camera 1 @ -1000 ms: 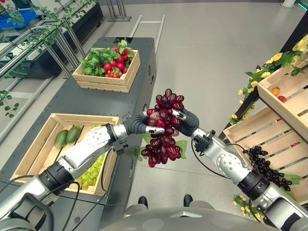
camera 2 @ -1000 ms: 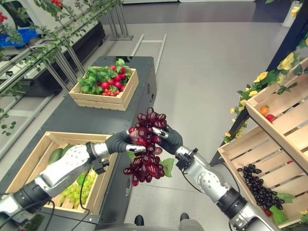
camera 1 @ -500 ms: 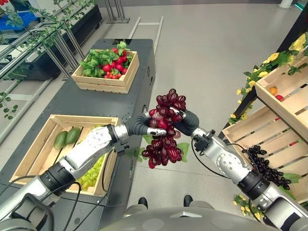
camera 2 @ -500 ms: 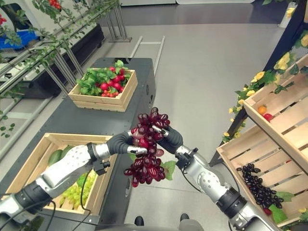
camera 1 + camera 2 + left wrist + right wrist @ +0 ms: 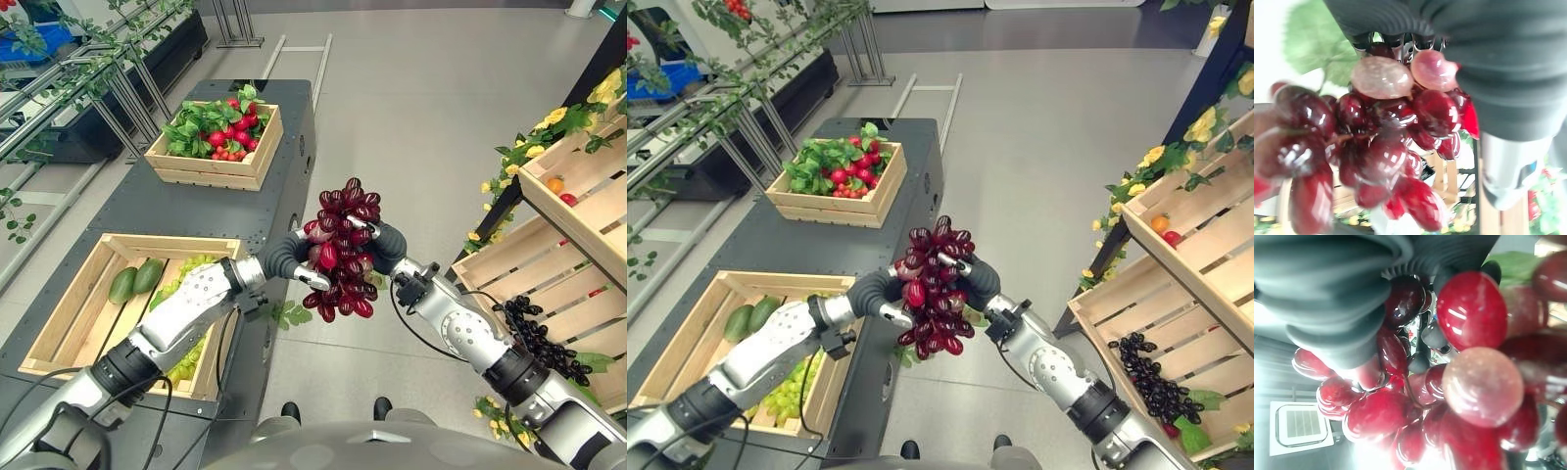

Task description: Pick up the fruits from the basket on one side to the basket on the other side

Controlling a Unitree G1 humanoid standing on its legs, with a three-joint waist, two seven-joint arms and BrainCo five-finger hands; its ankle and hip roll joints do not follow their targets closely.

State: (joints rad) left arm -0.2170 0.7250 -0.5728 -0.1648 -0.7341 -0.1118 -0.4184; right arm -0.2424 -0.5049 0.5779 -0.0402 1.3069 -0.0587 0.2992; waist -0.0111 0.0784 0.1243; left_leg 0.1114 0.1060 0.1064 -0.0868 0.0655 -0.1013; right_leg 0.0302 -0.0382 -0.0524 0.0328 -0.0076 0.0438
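Red grape bunch [image 5: 339, 257] held in mid-air between counter [image 5: 186, 206] and slatted crates [image 5: 549, 264], right hand [image 5: 380, 246] curled around it, left hand opening to let go

Dark grey table [image 5: 186, 211] bears 2 wooden crates [image 5: 257, 147] [image 5: 69, 304].

One red grape bunch [image 5: 340, 253], two avocados [image 5: 135, 279], four crates [image 5: 211, 147].

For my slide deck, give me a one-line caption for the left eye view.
The right hand clasps a bunch of red grapes in mid-air between the wooden crates as the left hand opens.
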